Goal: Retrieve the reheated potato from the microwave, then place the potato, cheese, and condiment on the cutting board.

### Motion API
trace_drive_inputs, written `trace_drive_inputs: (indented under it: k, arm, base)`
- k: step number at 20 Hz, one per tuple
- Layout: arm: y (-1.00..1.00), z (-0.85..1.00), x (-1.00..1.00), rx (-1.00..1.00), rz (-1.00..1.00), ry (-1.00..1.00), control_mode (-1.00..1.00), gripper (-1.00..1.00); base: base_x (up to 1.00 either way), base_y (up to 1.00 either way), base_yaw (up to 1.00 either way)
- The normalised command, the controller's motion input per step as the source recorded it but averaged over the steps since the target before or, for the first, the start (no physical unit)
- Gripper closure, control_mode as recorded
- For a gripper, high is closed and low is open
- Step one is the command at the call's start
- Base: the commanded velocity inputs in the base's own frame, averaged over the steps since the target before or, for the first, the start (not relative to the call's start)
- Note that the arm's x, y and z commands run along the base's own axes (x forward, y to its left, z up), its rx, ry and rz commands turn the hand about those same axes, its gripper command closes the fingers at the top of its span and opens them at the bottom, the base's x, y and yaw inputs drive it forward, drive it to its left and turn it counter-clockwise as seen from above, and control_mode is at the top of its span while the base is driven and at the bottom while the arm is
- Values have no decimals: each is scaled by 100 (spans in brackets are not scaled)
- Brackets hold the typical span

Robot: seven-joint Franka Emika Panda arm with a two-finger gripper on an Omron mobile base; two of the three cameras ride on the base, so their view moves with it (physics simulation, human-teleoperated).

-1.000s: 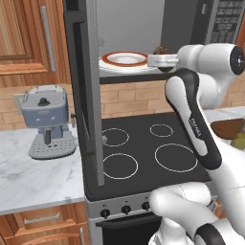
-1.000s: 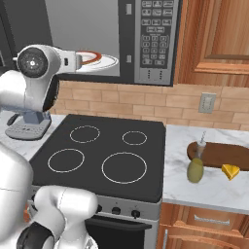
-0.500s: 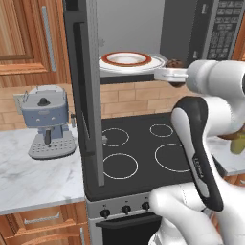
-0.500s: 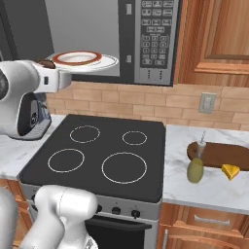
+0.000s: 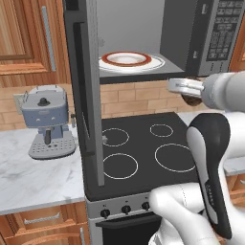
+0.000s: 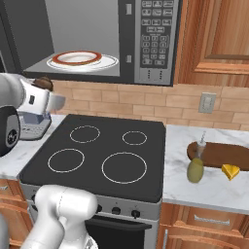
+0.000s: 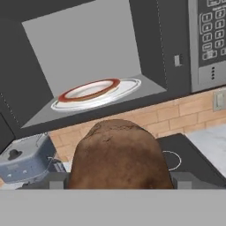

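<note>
Now the hand (image 7: 119, 187) holds the potato (image 7: 120, 154) between its fingers, outside the open microwave (image 6: 146, 44) and above the stove (image 6: 104, 155). A loose grip on that rounded lump could drop it during the long swing toward the cutting board (image 6: 226, 154).

arm (image 5: 210, 158): glossy white rounded shells | joints: dark grey | gripper (image 5: 184, 86): pale grey

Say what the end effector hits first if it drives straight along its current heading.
Likely the microwave: the end effector, shut on the potato, points at the open cavity and the plate inside. Depth is unclear.
</note>
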Motion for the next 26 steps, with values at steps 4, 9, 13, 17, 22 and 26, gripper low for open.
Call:
trace_drive_inputs:
  k: [4, 9, 13, 17, 22, 26]
  arm:
    - [-11, -53, -34, 10, -4, 2, -100, 100]
    - [-3, -59, -8, 19, 0, 1, -100, 100]
    - [-2, -46, 8, 13, 1, 0, -100, 100]
    - [7, -29, 23, 3, 0, 0, -100, 100]
    - [12, -21, 39, -2, 0, 0, -100, 100]
    - [9, -7, 24, -3, 0, 0, -100, 100]
  base:
    - [0, 0, 0]
    - [0, 0, 0]
    - [0, 0, 0]
    - [0, 0, 0]
    - [0, 0, 0]
    - [0, 0, 0]
